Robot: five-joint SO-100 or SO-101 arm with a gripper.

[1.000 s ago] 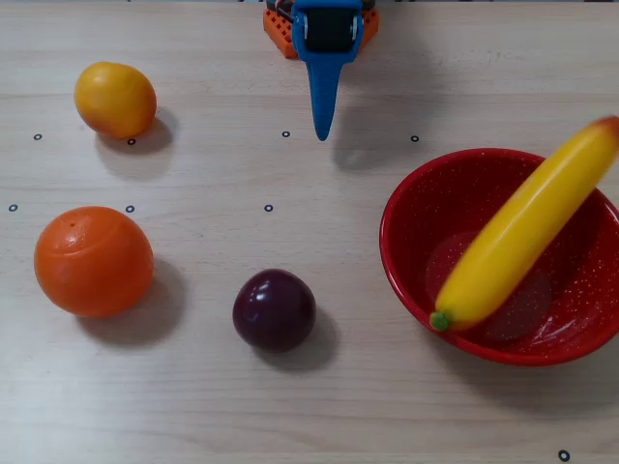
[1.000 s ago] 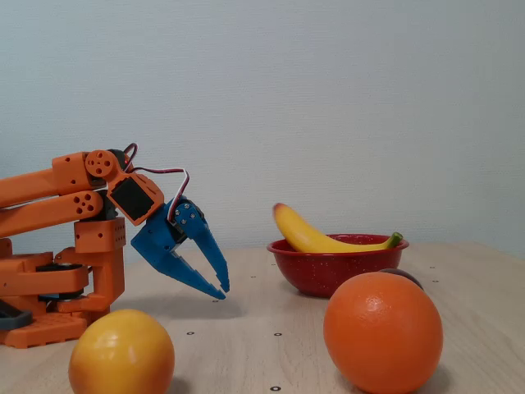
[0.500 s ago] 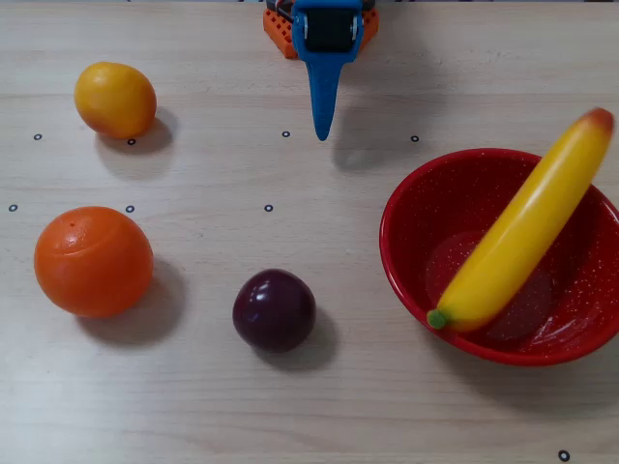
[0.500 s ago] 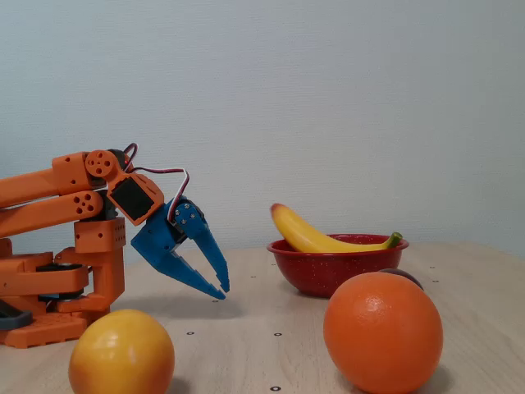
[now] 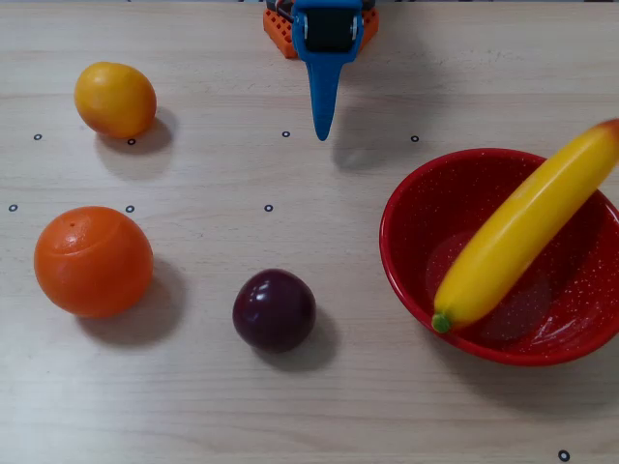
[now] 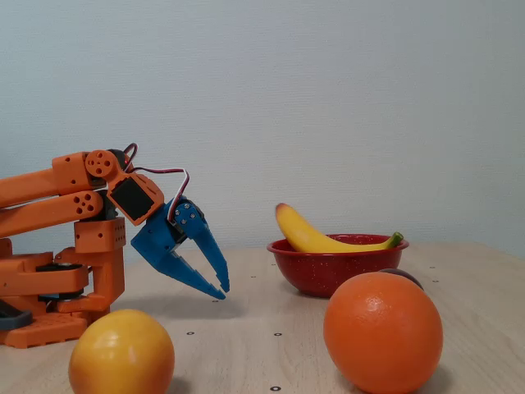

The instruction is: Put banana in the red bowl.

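Observation:
The yellow banana lies slanted inside the red bowl at the right of the overhead view. Its green stem rests on the bowl's near-left rim and its reddish end sticks out over the far-right rim. In the fixed view the banana rests across the bowl. My blue gripper is empty, well left of the bowl and above the table near the arm's base. In the fixed view the gripper points down with its fingertips together.
A big orange and a yellow-orange fruit sit at the left of the table. A dark purple plum sits in the middle front. The orange arm base stands at the table's back edge.

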